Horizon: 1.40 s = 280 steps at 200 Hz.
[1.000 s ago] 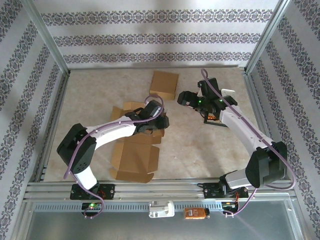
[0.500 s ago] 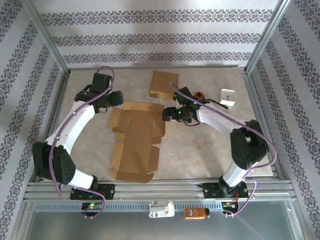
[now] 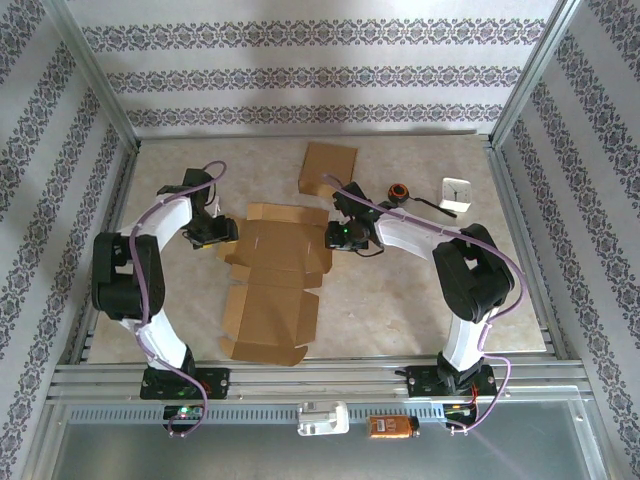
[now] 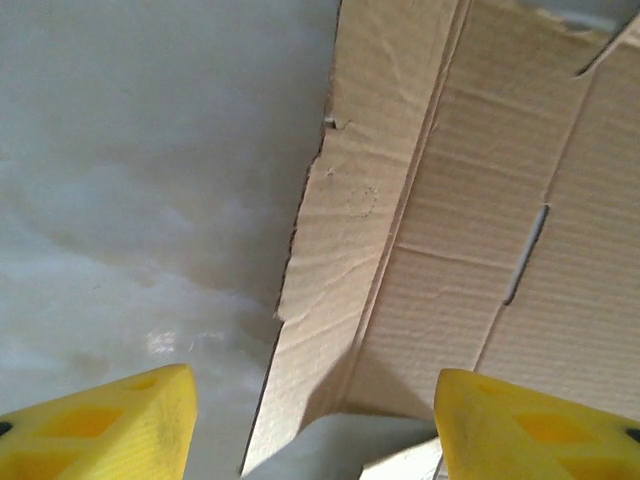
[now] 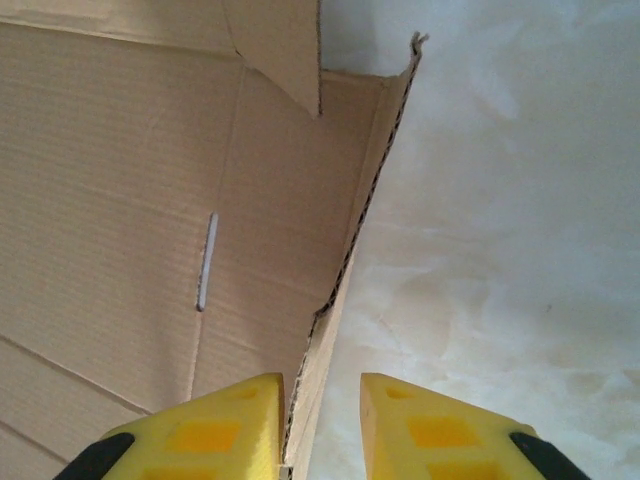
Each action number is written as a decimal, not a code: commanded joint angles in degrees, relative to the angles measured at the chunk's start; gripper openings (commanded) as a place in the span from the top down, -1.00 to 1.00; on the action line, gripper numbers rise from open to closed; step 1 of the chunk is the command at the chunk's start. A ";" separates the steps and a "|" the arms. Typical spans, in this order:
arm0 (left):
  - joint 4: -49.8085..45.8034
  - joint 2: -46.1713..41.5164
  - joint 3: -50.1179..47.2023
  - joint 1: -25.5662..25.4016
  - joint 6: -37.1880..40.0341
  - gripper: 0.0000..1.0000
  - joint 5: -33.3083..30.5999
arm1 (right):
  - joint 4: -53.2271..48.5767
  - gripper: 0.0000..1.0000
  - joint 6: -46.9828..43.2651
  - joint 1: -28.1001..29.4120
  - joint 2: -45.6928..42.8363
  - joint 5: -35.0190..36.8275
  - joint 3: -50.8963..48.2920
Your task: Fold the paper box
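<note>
**Flanking the flat paper box, one gripper at each side edge**

The small white clock (image 3: 456, 191) in the upper right of the top view has a dial too small to read. The cardboard faces carry plain corrugation and one narrow slot on each side.

The paper box (image 3: 270, 285) lies unfolded at the centre of the table (image 3: 400, 300), with its lower flaps near the table's bottom edge. Bare tabletop lies to its right and lower right, and a narrower strip lies to its left.

The left gripper (image 3: 222, 232) sits at the blank's upper left edge. In the left wrist view its yellow fingers (image 4: 110, 420) are spread wide and released, with the ragged flap edge running between them.

The right gripper (image 3: 335, 236) sits at the upper right edge. Its fingers (image 5: 215, 425) stand close together with the flap's edge entering the gap, and I cannot tell whether they pinch it.

Count: two arms, two cardboard pieces (the flat blank and a folded box (image 3: 328, 168) above it), one clock, and one black-and-orange object (image 3: 399, 191) just left of the clock.
</note>
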 commanded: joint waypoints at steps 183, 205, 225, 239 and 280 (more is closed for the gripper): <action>36.49 -19.04 -15.07 -14.27 22.28 1.00 16.36 | 4.83 -0.94 -78.17 -10.74 -17.46 -14.76 3.88; 43.69 -22.37 -19.37 -16.39 23.76 1.00 15.51 | 2.55 -0.81 -82.12 -11.93 -16.47 -13.98 4.48; 45.18 -23.53 -20.28 -16.71 23.74 1.00 15.75 | 1.09 -0.58 -82.03 -13.18 -15.71 -16.06 4.72; 44.43 -23.32 -19.80 -16.81 23.80 1.00 15.78 | 0.94 -0.33 -81.87 -13.44 -15.58 -16.91 4.18; 43.53 -22.83 -19.15 -17.14 23.87 1.00 15.85 | 1.09 0.40 -80.36 -13.54 -14.62 -16.09 3.19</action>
